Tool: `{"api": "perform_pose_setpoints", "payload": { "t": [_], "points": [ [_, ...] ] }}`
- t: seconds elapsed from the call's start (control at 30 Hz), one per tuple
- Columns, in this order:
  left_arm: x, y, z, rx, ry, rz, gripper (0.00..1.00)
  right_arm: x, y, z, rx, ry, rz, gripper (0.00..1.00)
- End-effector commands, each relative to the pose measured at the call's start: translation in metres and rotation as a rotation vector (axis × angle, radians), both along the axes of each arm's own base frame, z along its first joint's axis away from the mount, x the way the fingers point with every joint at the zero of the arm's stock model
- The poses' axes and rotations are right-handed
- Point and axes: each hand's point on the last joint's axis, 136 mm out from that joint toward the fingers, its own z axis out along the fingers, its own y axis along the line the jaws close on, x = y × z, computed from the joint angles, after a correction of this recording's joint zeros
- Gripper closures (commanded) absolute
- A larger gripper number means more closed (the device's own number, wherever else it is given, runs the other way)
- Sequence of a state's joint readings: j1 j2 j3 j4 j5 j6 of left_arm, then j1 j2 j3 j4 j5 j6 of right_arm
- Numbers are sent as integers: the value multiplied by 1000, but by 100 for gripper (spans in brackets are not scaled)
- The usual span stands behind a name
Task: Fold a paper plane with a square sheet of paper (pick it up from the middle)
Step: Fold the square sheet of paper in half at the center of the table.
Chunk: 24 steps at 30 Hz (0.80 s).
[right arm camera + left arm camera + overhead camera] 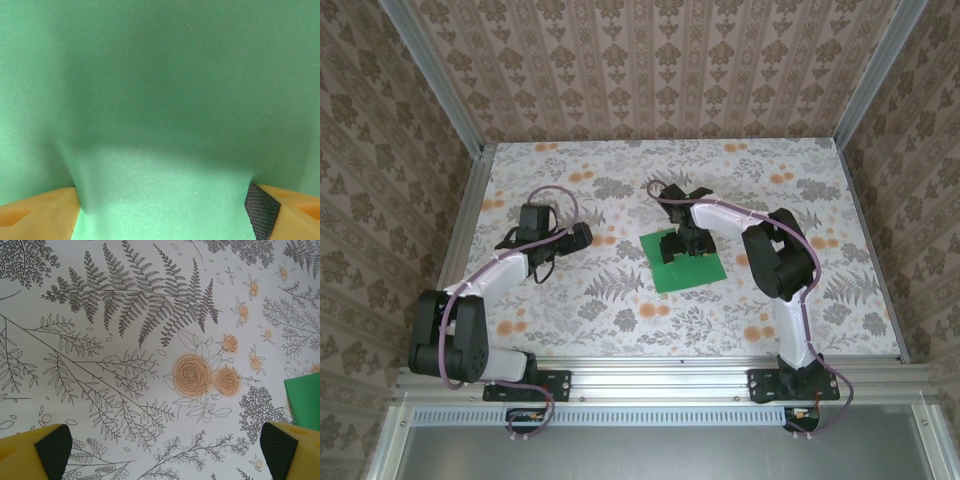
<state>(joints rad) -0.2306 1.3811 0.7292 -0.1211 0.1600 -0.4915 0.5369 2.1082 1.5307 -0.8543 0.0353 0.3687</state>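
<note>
Left of centre on the floral tabletop (620, 170), the left gripper (578, 237) hangs over bare pattern. Its yellow, black-padded fingers (47, 452) are spread wide with nothing between them, and fern and orange-rose print lies beneath. A green corner shows at the right edge of the left wrist view. Further right, the square sheet of paper (688, 276) lies flat near the table's middle, turned slightly askew. The right gripper (680, 245) is down on the sheet's central part. From the right wrist, the fingers (35, 215) stand wide apart, pressed to the green surface. The paper humps up in a soft ridge between them, shadowed above, not pinched tight.
</note>
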Motion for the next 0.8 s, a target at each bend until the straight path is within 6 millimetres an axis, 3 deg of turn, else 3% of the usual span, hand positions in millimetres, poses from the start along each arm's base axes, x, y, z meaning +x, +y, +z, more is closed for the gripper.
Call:
{"api": "perform_pose_setpoints", "payload": {
  "t": [0.0,0.17,0.3,0.57,0.77],
  "points": [
    [6,-5,7,-4,-6,-3,0,-33,-16,-48,-52,152,-10,19],
    [5,-6,6,-5,-4,-5,0,-30,-16,-43,-29,137,-30,26],
    [5,-7,6,-11,-1,-4,0,-21,-5,-24,38,81,-39,36],
    [2,-14,5,-78,5,6,0,-7,54,47,433,-44,-64,63],
    [-2,-32,6,-189,6,-21,7,-5,91,89,728,-86,-87,73]
  ]
}}
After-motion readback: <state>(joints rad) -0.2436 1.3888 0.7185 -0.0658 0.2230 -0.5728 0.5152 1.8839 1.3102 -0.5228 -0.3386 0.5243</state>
